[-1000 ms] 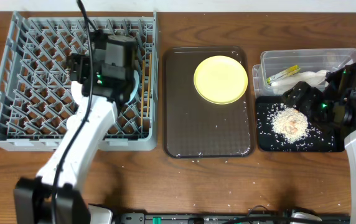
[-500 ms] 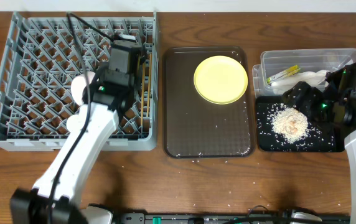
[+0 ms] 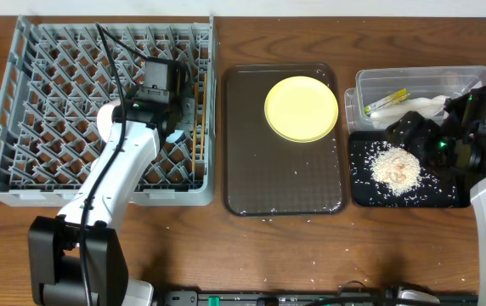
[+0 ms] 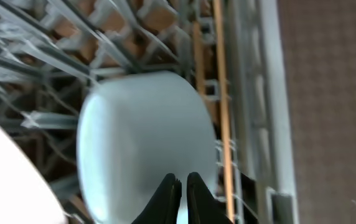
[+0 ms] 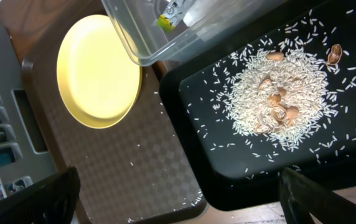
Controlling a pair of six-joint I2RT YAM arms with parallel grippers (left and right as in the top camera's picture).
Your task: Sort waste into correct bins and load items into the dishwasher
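Observation:
A light-blue bowl [image 4: 140,130] lies among the pegs at the right side of the grey dishwasher rack [image 3: 56,110]. My left gripper [image 4: 181,183] hovers just above the bowl, shut and empty. Two chopsticks [image 4: 218,93] lie along the rack's right wall. The pale-yellow plate [image 3: 302,108] rests on the brown serving tray [image 3: 281,183]. The clear tub [image 3: 421,81] holds a yellow-green sachet [image 3: 385,102] and a white napkin [image 3: 428,105]. Rice scraps [image 5: 284,99] are piled in the black tray [image 5: 228,162]. My right gripper [image 5: 178,205] stands wide open over that tray, holding nothing.
A white rounded object [image 4: 10,174] shows at the left edge of the left wrist view, inside the rack. Stray rice grains dot the brown tray and the wooden table [image 3: 251,255] in front of it. The rack's wall [image 4: 271,93] stands between bowl and tray.
My left gripper has gone from open to shut with nothing in it, and its arm has swung toward the rack's right side. The blue bowl stays in the rack. The right arm is still.

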